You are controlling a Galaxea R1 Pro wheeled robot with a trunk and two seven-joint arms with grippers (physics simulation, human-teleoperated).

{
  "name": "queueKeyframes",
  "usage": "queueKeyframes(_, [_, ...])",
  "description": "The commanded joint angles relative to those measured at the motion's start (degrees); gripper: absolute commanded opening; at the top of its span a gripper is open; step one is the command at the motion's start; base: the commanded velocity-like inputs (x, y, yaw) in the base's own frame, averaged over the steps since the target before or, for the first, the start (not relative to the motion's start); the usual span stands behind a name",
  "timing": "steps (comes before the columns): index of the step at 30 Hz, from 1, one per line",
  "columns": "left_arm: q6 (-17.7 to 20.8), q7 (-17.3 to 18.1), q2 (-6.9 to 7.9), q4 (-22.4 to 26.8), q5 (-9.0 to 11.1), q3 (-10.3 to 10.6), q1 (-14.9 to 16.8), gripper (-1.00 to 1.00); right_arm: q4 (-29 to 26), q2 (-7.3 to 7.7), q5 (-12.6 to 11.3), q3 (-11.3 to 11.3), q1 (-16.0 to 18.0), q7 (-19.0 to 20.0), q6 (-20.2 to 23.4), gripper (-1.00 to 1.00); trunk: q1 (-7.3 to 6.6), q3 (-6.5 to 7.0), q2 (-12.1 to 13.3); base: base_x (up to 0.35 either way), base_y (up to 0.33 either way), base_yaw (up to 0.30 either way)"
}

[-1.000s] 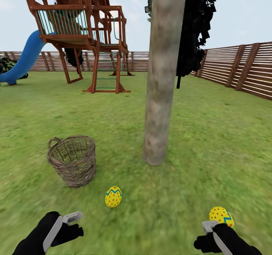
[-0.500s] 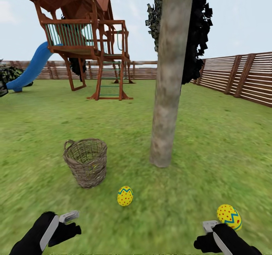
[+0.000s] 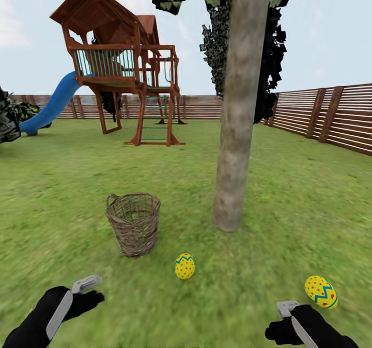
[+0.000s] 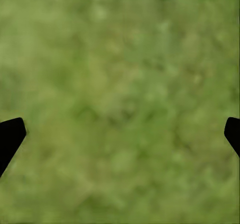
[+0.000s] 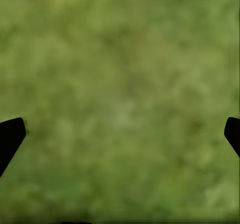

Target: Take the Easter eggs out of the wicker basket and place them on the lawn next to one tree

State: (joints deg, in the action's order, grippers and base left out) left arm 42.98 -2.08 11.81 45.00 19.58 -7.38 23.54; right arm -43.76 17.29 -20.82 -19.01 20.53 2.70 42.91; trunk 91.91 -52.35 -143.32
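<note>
The wicker basket (image 3: 134, 223) stands upright on the lawn (image 3: 67, 193), left of the tree (image 3: 235, 131) with the thick pale trunk. One yellow Easter egg (image 3: 184, 266) lies on the grass between basket and trunk, nearer to me. A second egg (image 3: 321, 291) lies at the lower right, just beyond my right gripper (image 3: 281, 319). My left gripper (image 3: 89, 292) hovers over grass at the lower left, well short of the basket. In each wrist view the left gripper (image 4: 120, 134) and the right gripper (image 5: 120, 134) are open over bare grass. The basket's wall hides only part of its inside.
A wooden playhouse (image 3: 121, 69) with a blue slide (image 3: 51, 108) stands far back on the left. A brown slatted fence (image 3: 330, 115) runs along the right and the back. A black-leaved tree (image 3: 268, 64) rises behind the trunk. Dark bushes (image 3: 10, 118) sit at the far left.
The whole picture has slid right and down, showing more sky and leaves: the camera moved. Basket, eggs and trunk keep their places on the grass. Both grippers stay open.
</note>
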Motion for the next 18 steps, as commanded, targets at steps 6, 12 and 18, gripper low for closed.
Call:
queueKeyframes(6, [-0.06,-0.50,0.22,7.32,0.40,-2.88,0.04,1.00,-0.09,0.02,0.34,-0.54,0.04,0.29,0.32,1.00,-0.19,1.27,0.06,-0.213,0.225,0.000])
queueKeyframes(12, [-0.03,-0.58,0.47,8.08,0.22,-4.82,0.01,1.00,-0.03,-0.06,0.34,-1.49,0.04,0.21,0.18,1.00,-1.11,2.44,1.68,-0.202,0.215,0.000])
queueKeyframes(18, [-0.07,-0.54,0.26,8.12,0.31,-4.89,0.01,1.00,-0.08,-0.03,0.34,-1.56,0.04,0.27,0.21,1.00,-2.43,3.51,4.09,-0.076,0.151,0.000])
